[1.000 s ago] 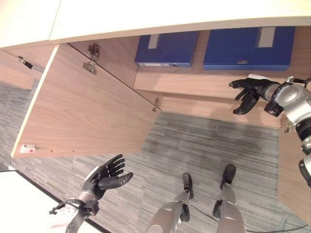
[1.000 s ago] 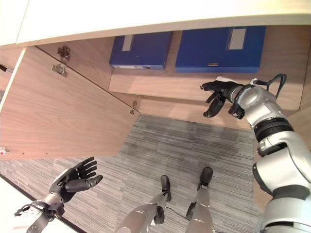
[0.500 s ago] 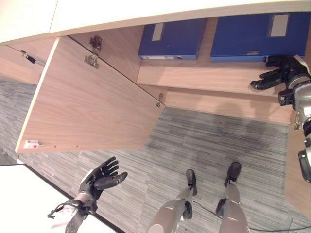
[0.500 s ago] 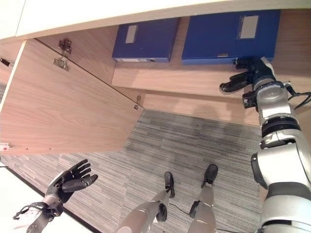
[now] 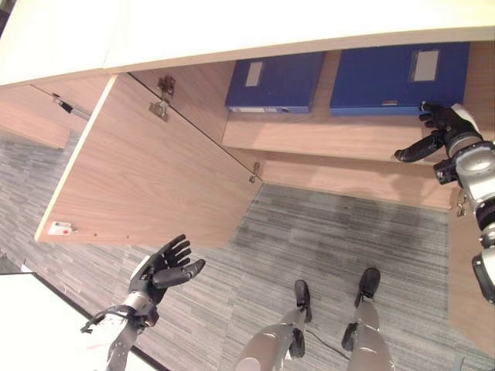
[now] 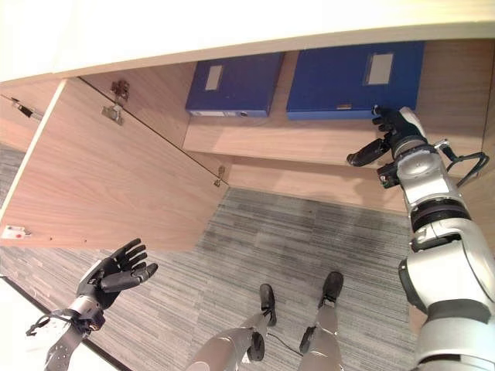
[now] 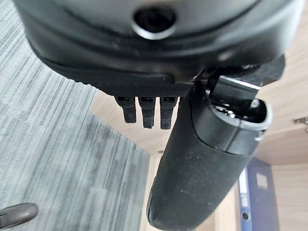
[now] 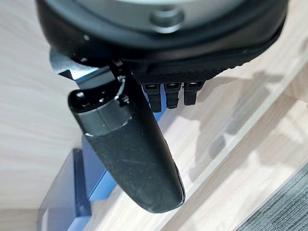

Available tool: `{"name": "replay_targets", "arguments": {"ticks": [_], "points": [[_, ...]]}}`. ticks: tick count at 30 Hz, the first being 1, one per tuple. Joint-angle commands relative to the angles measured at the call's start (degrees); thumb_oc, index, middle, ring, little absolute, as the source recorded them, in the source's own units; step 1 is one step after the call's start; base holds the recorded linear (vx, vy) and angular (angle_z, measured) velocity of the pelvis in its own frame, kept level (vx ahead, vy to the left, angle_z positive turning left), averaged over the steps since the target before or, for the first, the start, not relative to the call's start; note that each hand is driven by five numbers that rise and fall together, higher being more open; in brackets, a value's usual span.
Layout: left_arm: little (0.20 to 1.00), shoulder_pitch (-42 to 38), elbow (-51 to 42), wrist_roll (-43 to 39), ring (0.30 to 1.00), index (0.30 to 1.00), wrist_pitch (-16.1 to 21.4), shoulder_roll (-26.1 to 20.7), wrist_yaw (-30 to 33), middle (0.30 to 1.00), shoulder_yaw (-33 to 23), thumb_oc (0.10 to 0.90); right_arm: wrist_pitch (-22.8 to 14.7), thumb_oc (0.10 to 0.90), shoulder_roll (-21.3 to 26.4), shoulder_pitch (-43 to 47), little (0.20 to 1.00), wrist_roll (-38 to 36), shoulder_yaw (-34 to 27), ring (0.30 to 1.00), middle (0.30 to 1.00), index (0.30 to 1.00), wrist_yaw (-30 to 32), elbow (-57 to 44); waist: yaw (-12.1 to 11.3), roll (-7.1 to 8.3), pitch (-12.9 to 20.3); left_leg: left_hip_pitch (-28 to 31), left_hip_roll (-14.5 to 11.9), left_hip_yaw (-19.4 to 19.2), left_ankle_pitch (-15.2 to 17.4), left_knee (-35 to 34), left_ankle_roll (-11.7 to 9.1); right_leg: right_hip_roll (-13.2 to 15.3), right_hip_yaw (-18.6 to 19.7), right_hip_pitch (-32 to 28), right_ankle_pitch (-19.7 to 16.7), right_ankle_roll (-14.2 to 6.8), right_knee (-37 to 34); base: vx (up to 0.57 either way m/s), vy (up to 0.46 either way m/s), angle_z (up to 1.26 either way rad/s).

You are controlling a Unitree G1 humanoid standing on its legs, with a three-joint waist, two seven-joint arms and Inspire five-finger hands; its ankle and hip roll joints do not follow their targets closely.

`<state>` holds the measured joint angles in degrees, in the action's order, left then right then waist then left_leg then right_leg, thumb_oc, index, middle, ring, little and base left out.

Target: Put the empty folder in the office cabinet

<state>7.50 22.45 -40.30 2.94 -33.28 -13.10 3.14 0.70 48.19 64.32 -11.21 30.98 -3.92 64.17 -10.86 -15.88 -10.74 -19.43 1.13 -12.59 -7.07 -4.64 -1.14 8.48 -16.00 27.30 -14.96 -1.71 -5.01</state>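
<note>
Two blue folders lie flat on the shelf of the open wooden cabinet (image 5: pixel 325 135): the left folder (image 5: pixel 271 81) and the larger right folder (image 5: pixel 394 77). My right hand (image 5: pixel 442 133) is on the shelf at the right folder's front right corner. It is open and holds nothing, and its upper fingers reach the folder's edge. The right wrist view shows its thumb (image 8: pixel 130 154) over the shelf beside the blue folder (image 8: pixel 72 192). My left hand (image 5: pixel 166 267) hangs low over the carpet, open and palm facing inward, holding nothing.
The left cabinet door (image 5: pixel 147 178) swings wide open into the space above my left hand. The right door (image 5: pixel 468 263) stands open at the right edge. A white desk corner (image 5: pixel 31 325) lies at the lower left. Grey carpet (image 5: pixel 325 232) covers the floor.
My right hand went from the shelf's front edge rightward to the right folder's front corner and stays there. The left hand stayed low and open. The whole view shifted slightly.
</note>
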Motion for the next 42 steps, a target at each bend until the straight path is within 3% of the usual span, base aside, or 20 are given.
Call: {"name": "replay_targets", "arguments": {"ticks": [1, 5, 10, 15, 16, 18, 20, 24, 27, 28, 31, 37, 40, 42], "points": [[0.9, 0.6, 2.0, -1.4, 0.9, 0.9, 3.6, -7.4, 0.5, 0.9, 0.3, 0.8, -4.9, 0.8, 1.4, 4.2, 0.9, -2.2, 3.0, 0.9, 0.9, 0.9, -0.3, -6.3, -0.9, 1.5, 1.8, -2.0, 2.4, 1.4, 1.1, -0.4, -3.4, 0.5, 0.1, -2.1, 8.6, -5.0, 0.6, 0.0, 0.06, 0.02], [0.9, -0.1, 6.3, 0.1, 0.9, 0.9, 2.8, -6.0, 0.7, 0.9, 1.1, 0.8, -5.6, 0.8, -2.5, 1.0, 0.9, -8.2, 0.8, 0.9, 0.9, 0.9, -1.3, -10.7, -0.6, 2.37, 2.8, 0.1, 2.7, 1.0, 1.5, -0.4, -3.0, 1.3, -0.1, -4.0, 8.6, -5.3, 0.7, 0.01, 0.069, 0.03], [0.9, -0.7, 9.2, 1.2, 0.9, 0.9, 2.6, -3.7, 1.4, 0.9, 0.4, 0.8, -5.9, 0.8, -5.8, -7.3, 0.9, -10.5, -3.2, 0.9, 0.9, 0.9, -1.4, -16.9, 1.1, 3.92, 3.2, 2.5, 3.1, 0.3, 1.3, -0.4, -2.1, 2.4, -1.0, -6.5, 7.6, -5.3, 1.0, -0.01, 0.088, 0.02], [0.9, -1.0, 14.8, 4.2, 0.9, 0.9, 2.2, -0.2, 2.3, 0.9, -1.2, 0.8, -4.3, 0.8, -9.0, -23.5, 0.9, -12.1, -6.8, 0.9, 0.9, 0.9, -5.2, -25.3, 4.3, 6.96, 3.7, 8.5, 3.4, -0.4, 2.9, -0.4, -1.4, 2.9, -1.3, -12.2, 7.6, -6.5, 1.3, 0.06, 0.108, -0.05], [0.9, -1.4, 19.0, 5.9, 0.9, 0.9, 2.1, 1.6, 2.9, 0.9, -2.5, 0.8, -3.9, 0.8, -10.0, -28.7, 0.9, -12.5, -8.1, 0.9, 0.9, 0.9, -6.5, -26.2, 5.1, 8.36, 4.2, 10.8, 3.4, -1.0, 3.8, -0.4, -1.0, 2.8, -1.1, -14.0, 7.5, -6.9, 1.3, 0.07, 0.086, -0.28], [0.9, -2.0, 21.9, 6.7, 0.9, 0.9, 2.1, 2.3, 3.5, 0.9, -3.2, 0.8, -3.7, 0.8, -10.4, -31.2, 0.9, -12.6, -9.0, 0.9, 0.9, 0.9, -6.6, -26.2, 5.5, 9.03, 4.4, 11.8, 3.3, -1.2, 4.1, -0.4, -0.9, 2.7, -1.1, -14.9, 7.4, -7.1, 1.4, 0.03, 0.071, -0.35], [0.9, -4.5, 33.9, 9.6, 0.9, 0.9, 1.9, 5.2, 4.9, 0.9, -6.7, 0.8, -3.7, 0.8, -12.2, -38.6, 0.9, -13.4, -13.3, 0.9, 0.9, 0.9, -6.6, -26.7, 6.8, 11.15, 5.2, 15.1, 3.0, -2.6, 5.4, -0.4, -0.5, 2.2, -0.2, -17.0, 7.1, -7.7, 1.7, 0.04, 0.079, -0.26], [0.9, -5.9, 42.0, 12.3, 0.9, 0.9, 1.9, 7.5, 6.5, 0.9, -10.4, 0.8, -4.8, 0.8, -15.6, -47.1, 0.9, -12.9, -19.6, 0.9, 0.9, 0.9, -4.4, -26.9, 8.2, 12.89, 6.6, 18.0, 2.8, -4.2, 6.8, -0.4, 0.1, 1.5, 1.1, -18.6, 6.6, -8.2, 2.0, 0.07, 0.074, -0.48], [0.9, -7.1, 48.1, 13.2, 0.9, 0.9, 2.2, 10.1, 8.0, 0.9, -13.7, 0.8, -6.5, 0.8, -23.8, -55.5, 0.9, -18.6, -28.3, 0.9, 0.9, 0.9, -1.7, -21.9, 10.2, 14.45, 8.4, 21.4, 2.4, -6.2, 8.6, -0.4, 0.9, 0.4, 3.2, -20.4, 6.0, -8.6, 2.1, 0.11, 0.095, -0.7], [0.9, -8.0, 49.3, 12.5, 0.9, 0.9, 2.3, 11.8, 8.6, 0.9, -14.3, 0.8, -7.4, 0.8, -29.0, -59.9, 0.9, -23.5, -32.4, 0.9, 0.9, 0.9, -0.8, -18.3, 11.7, 15.28, 9.5, 23.3, 2.2, -7.3, 9.7, -0.4, 1.2, -0.3, 4.9, -21.4, 5.5, -8.9, 2.3, 0.09, 0.084, -0.69], [0.9, -10.2, 50.4, 11.4, 0.9, 0.9, 2.8, 13.8, 9.8, 0.9, -13.2, 0.8, -8.6, 0.8, -33.6, -65.0, 0.9, -24.1, -34.5, 0.9, 0.9, 0.9, 1.6, -13.7, 14.0, 16.35, 9.9, 24.9, 1.9, -8.1, 10.3, -0.4, 1.3, -1.0, 6.2, -22.0, 5.4, -8.9, 3.1, 0.03, 0.052, -0.84], [0.9, -11.9, 53.4, 12.6, 0.9, 0.9, 2.4, 17.5, 9.3, 0.9, -9.9, 0.8, -7.0, 0.8, -37.3, -68.0, 0.9, -27.9, -33.9, 0.9, 0.9, 0.9, -1.2, -3.7, 17.5, 16.77, 10.0, 25.8, 2.3, -9.2, 10.6, -0.4, 1.6, -1.6, 8.6, -21.2, 4.6, -8.8, 4.7, -0.02, 0.063, -0.12], [0.9, -12.3, 56.4, 12.5, 0.9, 0.9, 1.7, 19.4, 8.5, 0.9, -9.6, 0.8, -5.6, 0.8, -38.8, -70.2, 0.9, -32.5, -37.3, 0.9, 0.9, 0.9, -2.8, 4.6, 20.2, 16.49, 9.8, 26.3, 2.9, -10.3, 11.3, -0.4, 1.9, -1.5, 10.2, -20.5, 3.3, -9.3, 5.2, -0.03, 0.087, -0.14], [0.9, -12.4, 56.9, 12.4, 0.9, 0.9, 1.5, 19.7, 8.2, 0.9, -9.6, 0.8, -5.4, 0.8, -38.7, -70.6, 0.9, -33.5, -38.4, 0.9, 0.9, 0.9, -2.9, 6.2, 20.8, 16.5, 9.7, 26.1, 3.2, -10.7, 11.1, -0.4, 2.0, -1.3, 10.8, -19.8, 2.6, -9.4, 5.1, -0.04, 0.073, -0.09]]}}
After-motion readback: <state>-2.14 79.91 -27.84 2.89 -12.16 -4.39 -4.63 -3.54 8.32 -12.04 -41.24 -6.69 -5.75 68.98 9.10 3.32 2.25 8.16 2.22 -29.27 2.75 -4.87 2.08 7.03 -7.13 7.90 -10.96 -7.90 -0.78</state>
